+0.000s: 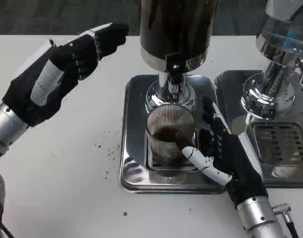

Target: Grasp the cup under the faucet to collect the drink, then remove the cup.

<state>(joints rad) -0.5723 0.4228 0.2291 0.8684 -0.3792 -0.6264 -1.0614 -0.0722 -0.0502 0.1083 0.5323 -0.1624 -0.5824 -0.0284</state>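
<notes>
Right hand (218, 148) is open beside the ribbed glass cup (170, 134) under the faucet (173, 79); left hand (74, 57) hovers, holding nothing. Grip the cup, then lift it level, slowly.

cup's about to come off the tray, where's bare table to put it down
Free: the white table left of the tray, below the left hand, apart from a few dark specks. Crowded: the cup under the faucet, the right hand and second machine.

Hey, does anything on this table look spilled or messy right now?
Yes. Dark specks are scattered on the white table just left of the steel drip tray, like spilled grounds or splashes. The ribbed glass cup stands upright under the faucet.
</notes>
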